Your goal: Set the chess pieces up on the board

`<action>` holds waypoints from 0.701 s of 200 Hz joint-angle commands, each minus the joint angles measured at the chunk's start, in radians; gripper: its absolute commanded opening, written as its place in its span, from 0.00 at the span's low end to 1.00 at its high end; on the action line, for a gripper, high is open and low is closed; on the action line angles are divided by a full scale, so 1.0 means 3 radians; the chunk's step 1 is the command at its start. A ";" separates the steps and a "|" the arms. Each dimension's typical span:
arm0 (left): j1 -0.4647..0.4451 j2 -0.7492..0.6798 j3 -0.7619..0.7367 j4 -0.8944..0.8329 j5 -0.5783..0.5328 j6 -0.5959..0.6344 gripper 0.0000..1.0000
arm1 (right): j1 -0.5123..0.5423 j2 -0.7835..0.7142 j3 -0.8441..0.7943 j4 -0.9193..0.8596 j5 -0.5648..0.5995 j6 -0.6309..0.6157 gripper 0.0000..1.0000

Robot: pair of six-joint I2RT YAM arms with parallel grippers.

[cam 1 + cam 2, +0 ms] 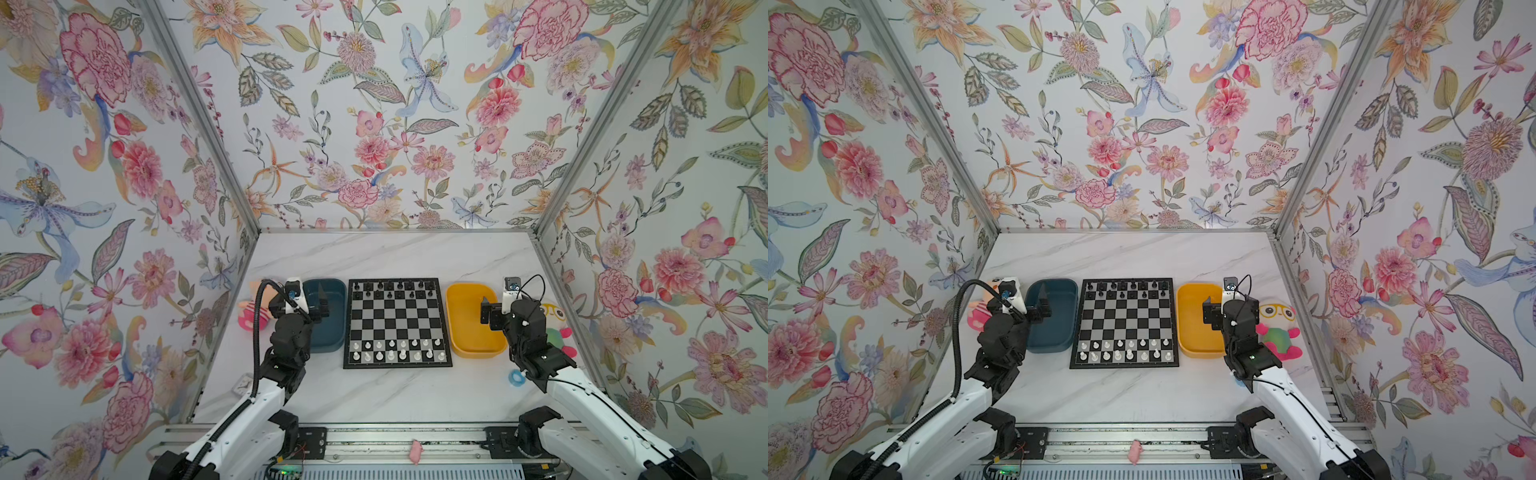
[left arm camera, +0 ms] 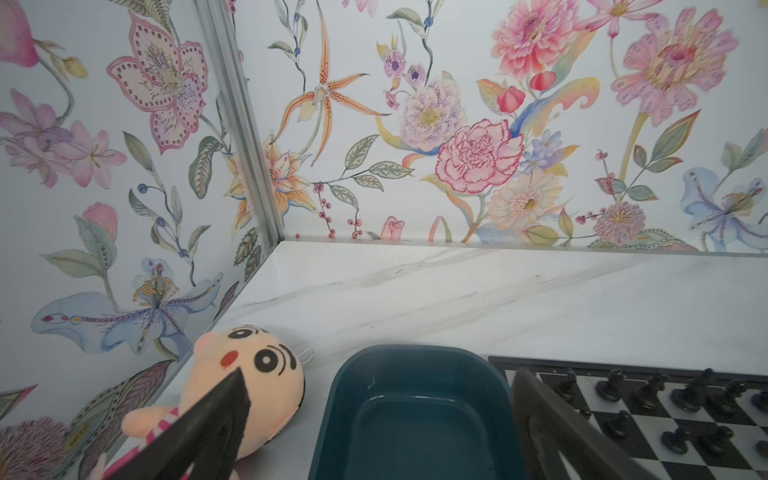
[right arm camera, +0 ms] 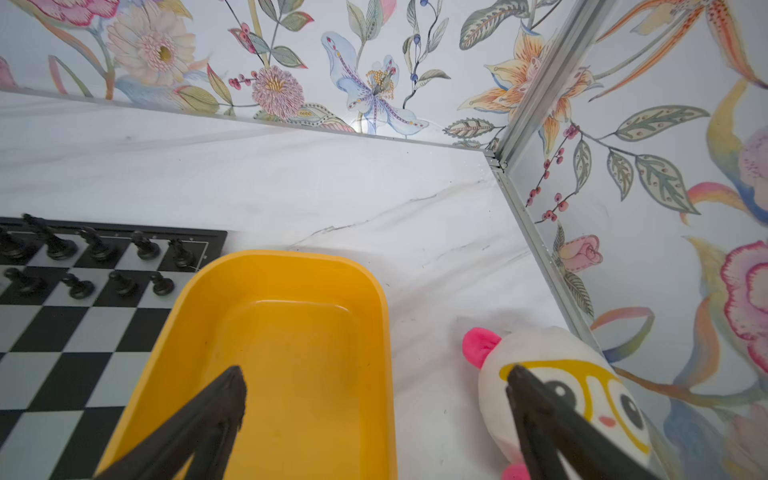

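Observation:
The board [image 1: 397,365] lies flat at mid-table between two trays, seen in both top views. White chess pieces [image 1: 390,355] [image 1: 1125,354] stand in two rows along its near edge. Black chessmen [image 1: 388,286] [image 3: 124,282] fill the two far rows. My left gripper [image 1: 320,307] [image 2: 378,374] hangs open over the dark teal tray [image 2: 415,353], with nothing between its fingers. My right gripper [image 1: 486,311] [image 3: 374,370] hangs open over the right rim of the yellow tray [image 3: 291,255] and holds nothing. Both trays look empty.
A peach plush doll [image 2: 266,386] lies left of the teal tray [image 1: 332,345]. A white plush with yellow glasses [image 3: 540,345] lies right of the yellow tray [image 1: 473,349]. A small blue ring [image 1: 515,378] sits by the right arm. Flowered walls close three sides.

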 commanded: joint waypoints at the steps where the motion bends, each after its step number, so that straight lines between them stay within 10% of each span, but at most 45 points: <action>1: 0.0023 0.0197 -0.0219 0.0746 -0.0421 0.0410 0.99 | -0.0181 0.0187 -0.0253 0.1029 -0.0141 -0.0269 0.99; 140: 0.0176 0.2300 -0.0766 0.3869 -0.0709 0.1116 0.99 | -0.0679 0.1738 -0.0733 0.3260 -0.0738 -0.0357 0.99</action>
